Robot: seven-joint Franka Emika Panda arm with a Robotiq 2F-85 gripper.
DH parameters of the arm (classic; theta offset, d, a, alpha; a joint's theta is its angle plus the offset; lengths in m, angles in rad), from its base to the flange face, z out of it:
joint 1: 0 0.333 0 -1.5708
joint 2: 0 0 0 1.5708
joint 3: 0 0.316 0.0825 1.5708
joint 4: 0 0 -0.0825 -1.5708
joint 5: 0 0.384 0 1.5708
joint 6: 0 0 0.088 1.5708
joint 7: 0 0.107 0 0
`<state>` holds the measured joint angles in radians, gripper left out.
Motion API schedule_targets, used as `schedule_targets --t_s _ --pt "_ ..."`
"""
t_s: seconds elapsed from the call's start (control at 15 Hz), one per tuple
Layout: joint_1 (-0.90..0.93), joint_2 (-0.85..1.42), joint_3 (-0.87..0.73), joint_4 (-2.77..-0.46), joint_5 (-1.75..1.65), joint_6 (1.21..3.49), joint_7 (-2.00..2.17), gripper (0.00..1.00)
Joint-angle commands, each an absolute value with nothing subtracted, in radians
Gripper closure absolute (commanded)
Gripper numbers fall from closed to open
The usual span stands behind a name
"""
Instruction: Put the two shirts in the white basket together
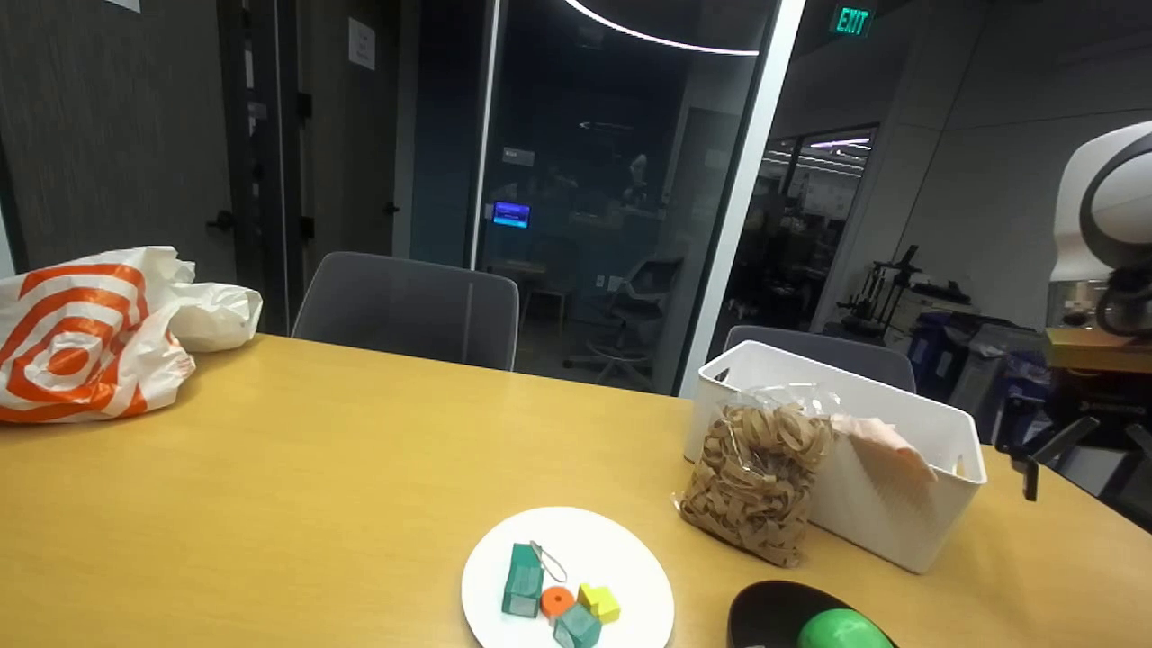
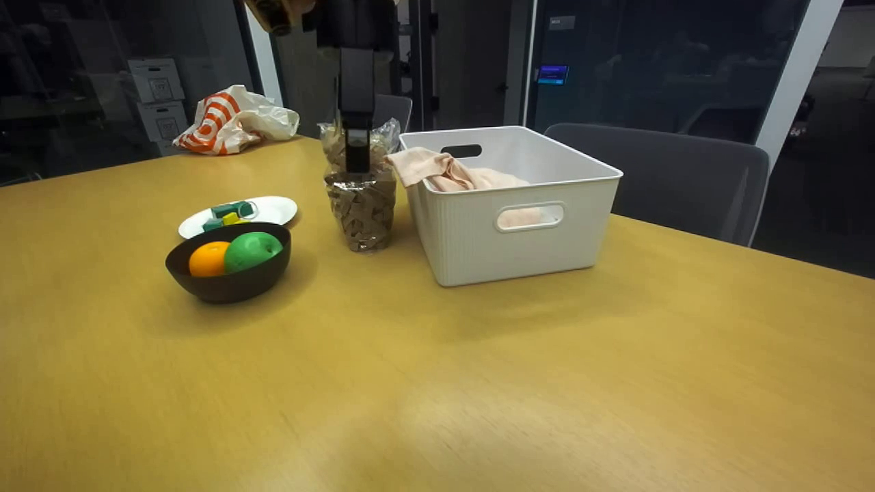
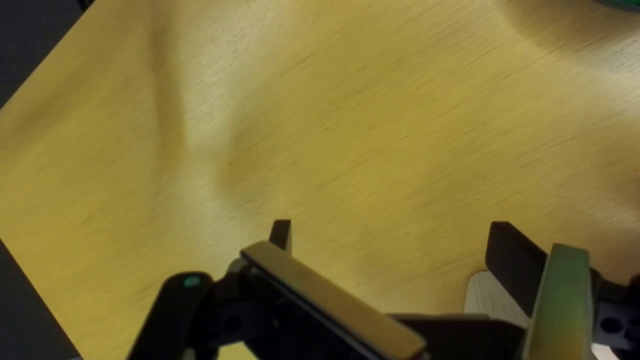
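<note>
With the end effector [image 3: 390, 231] spread and empty, the pink shirt [image 2: 478, 178] in the white basket [image 2: 506, 249] probably wants its overhanging flap [image 2: 414, 165] pinched from above, lifted clear and lowered inside; no second shirt can be told apart.

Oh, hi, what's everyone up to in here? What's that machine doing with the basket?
A robot arm reaches in over the table, but nothing is being handled at this moment: its hand is open and holds nothing. Pale pink cloth, perhaps one or both of the shirts it is meant to put away, is in the white basket, with part hanging over the rim. I can't tell whether that is one shirt or two.
</note>
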<state>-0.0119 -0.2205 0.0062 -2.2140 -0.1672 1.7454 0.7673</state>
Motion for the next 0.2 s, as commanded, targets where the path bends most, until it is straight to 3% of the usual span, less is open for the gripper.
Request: schedule_targets --t_s 0.0,0.13 --pt "-0.029 -0.22 0.02 -2.212 -0.164 1.742 0.761 0.0" --pt "-0.029 -0.22 0.02 -2.212 -0.164 1.739 0.76 0.0"
